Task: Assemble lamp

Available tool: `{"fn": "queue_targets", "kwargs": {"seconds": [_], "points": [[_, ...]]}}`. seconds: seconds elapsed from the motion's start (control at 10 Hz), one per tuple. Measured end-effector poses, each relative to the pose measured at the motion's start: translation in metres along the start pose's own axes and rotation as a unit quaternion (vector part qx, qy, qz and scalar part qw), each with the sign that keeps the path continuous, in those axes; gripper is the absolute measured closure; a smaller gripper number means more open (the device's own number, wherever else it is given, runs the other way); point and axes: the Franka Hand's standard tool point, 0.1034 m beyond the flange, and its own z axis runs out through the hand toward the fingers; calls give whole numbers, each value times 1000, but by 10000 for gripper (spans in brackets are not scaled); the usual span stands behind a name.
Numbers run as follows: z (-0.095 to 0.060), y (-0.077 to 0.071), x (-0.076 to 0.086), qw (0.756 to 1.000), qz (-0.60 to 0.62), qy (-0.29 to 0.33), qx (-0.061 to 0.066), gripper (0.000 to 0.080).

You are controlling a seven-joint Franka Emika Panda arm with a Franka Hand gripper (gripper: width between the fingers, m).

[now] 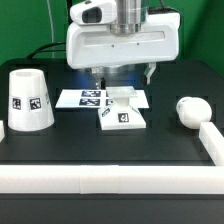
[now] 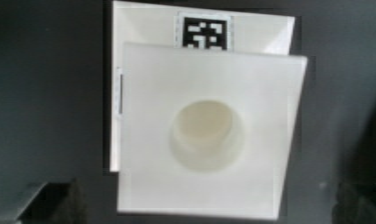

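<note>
The lamp's flat square base (image 1: pixel 125 115) lies on the black table below my gripper (image 1: pixel 123 76); its tag faces the camera. In the wrist view the base (image 2: pixel 211 80) fills the picture, with its round socket hollow (image 2: pixel 206 130) in the middle. My gripper (image 2: pixel 199 214) is open above it, with dark fingers (image 2: pixel 43 205) just outside the base's two sides, holding nothing. The tapered shade (image 1: pixel 28 100) stands at the exterior view's left. The round-headed bulb (image 1: pixel 188 109) lies at the exterior view's right.
The marker board (image 1: pixel 85 98) lies just behind the base, whose tag also shows in the wrist view (image 2: pixel 206 32). A low white wall (image 1: pixel 110 180) runs along the table's front and up the exterior view's right side.
</note>
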Motion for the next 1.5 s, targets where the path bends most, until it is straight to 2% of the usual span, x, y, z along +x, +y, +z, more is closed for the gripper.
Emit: {"fn": "queue_targets", "kwargs": {"seconds": [0.3, 0.7, 0.8, 0.9, 1.4, 1.5], "points": [[13, 8, -5, 1000, 15, 0, 4, 100], [20, 5, -10, 1000, 13, -6, 5, 100], [20, 4, -9, 1000, 12, -6, 5, 210], [20, 5, -9, 1000, 12, -6, 5, 268], [19, 4, -8, 1000, 12, -8, 6, 268], [17, 1, 2, 1000, 8, -9, 7, 268]]}}
